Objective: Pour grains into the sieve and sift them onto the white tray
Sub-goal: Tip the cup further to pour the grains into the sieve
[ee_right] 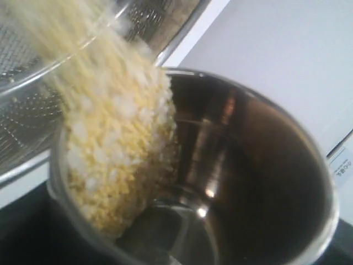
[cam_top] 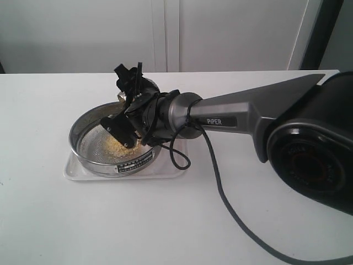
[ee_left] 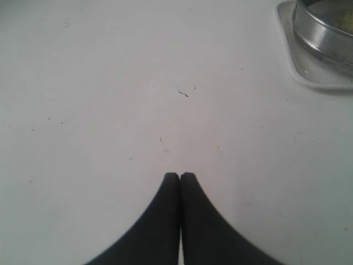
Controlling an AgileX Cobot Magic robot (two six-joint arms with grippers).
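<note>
The sieve (cam_top: 108, 162), round with a steel rim, sits on the white tray (cam_top: 168, 169). My right gripper (cam_top: 129, 105) hangs over the sieve's far side, holding a small steel cup (cam_top: 148, 87) that is tipped toward the mesh. In the right wrist view the cup (ee_right: 265, 182) lies on its side. Yellow and whitish grains (ee_right: 116, 149) slide out over its lip in a blurred stream onto the sieve mesh (ee_right: 22, 127). A small heap of grains (cam_top: 118, 148) lies in the sieve. My left gripper (ee_left: 180, 175) is shut and empty over bare table, with the sieve (ee_left: 325, 33) and tray (ee_left: 314, 77) off to one side.
The right arm (cam_top: 253, 113) stretches from the right across the white table (cam_top: 44, 221), and its black cable (cam_top: 220, 193) trails over the tabletop near the tray. A white wall (cam_top: 165, 33) runs behind the table.
</note>
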